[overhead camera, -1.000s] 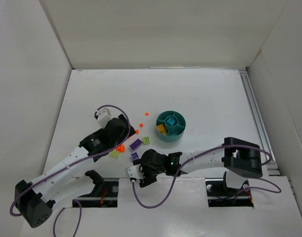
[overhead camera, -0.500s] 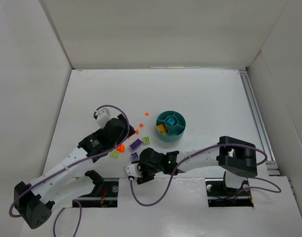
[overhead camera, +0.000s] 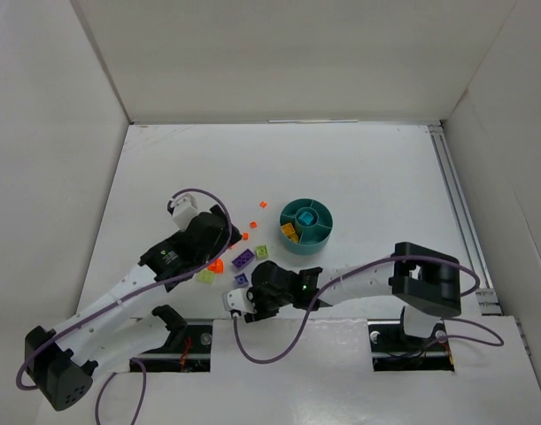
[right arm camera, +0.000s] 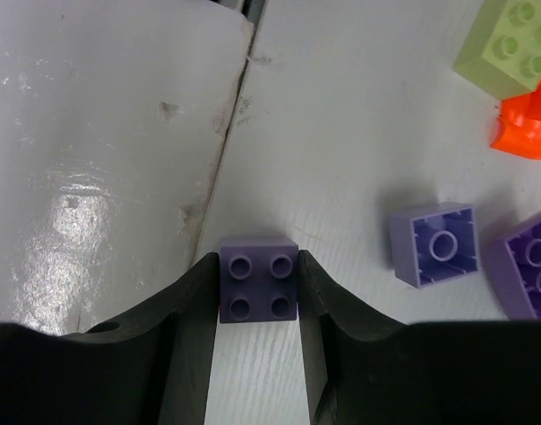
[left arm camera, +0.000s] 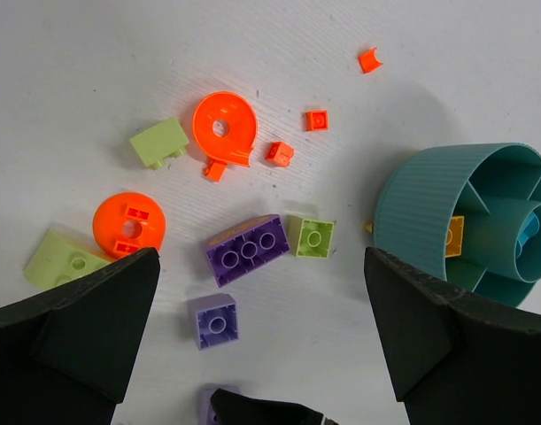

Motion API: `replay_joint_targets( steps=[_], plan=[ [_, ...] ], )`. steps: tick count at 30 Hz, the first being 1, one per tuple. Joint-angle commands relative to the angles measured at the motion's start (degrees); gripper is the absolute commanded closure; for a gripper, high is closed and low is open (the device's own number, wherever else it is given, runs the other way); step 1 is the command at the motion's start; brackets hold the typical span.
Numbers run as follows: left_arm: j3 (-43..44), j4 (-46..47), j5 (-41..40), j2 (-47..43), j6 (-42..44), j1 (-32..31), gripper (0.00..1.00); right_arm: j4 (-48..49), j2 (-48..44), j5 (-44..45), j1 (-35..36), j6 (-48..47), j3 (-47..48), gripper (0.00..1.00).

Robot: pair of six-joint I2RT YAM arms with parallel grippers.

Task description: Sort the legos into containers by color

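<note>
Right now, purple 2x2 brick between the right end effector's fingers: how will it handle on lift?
Purple brick: moulded plastic, probably rigid, won't deform. Tiny, so likely very light. Smooth flat sides sit square to the right end effector; may slip if squeezed lightly.

The left arm (overhead camera: pixel 119 297) extends forward and rightward from its base with the wrist bent down, so that the left gripper (left arm camera: pixel 261 266) faces downward, its 2 black fingers (left arm camera: pixel 93 310) spread wide apart. The right arm (overhead camera: pixel 367 276) is folded at the elbow and reaches low across to the left, its wrist lying close beside the left wrist. The right gripper (right arm camera: pixel 258 266) points down with its 2 fingers (right arm camera: pixel 186 336) drawn in, 1 pad against each side of a purple brick (right arm camera: pixel 258 288) set squarely between the tips.
</note>
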Motion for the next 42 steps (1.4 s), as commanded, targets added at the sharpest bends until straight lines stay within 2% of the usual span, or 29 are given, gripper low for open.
replay_joint_targets(
  steps=[1,4,13,19,29,34,42],
  plan=[
    [1.85,-0.61,-1.26,0.44,0.99,0.25,0.0,1.38,-5.1,2.86,-0.36,1.17,0.48,0.79],
    [2.38,-0.08,-1.26,1.15,2.04,0.25,0.0,1.38,-11.16,5.95,-2.9,2.57,-1.89,0.81],
    [2.9,5.44,0.85,4.4,6.17,0.25,0.0,-6.35,-29.08,17.38,-19.42,6.79,-6.46,0.8],
    [2.9,6.68,0.85,4.93,7.84,0.25,0.0,-8.47,-32.71,19.58,-28.11,9.25,-7.17,0.8],
    [3.43,6.68,0.85,6.6,8.9,0.25,0.0,-9.61,-33.4,19.06,-28.66,11.1,-9.54,0.77],
    [3.43,6.68,0.85,7.12,8.9,0.25,0.0,-9.61,-34.64,20.19,-28.66,11.63,-11.3,0.69],
    [3.43,7.21,1.99,8.18,8.9,0.25,0.0,-9.61,-33.5,21.34,-28.66,11.63,-11.3,0.51]
  ],
)
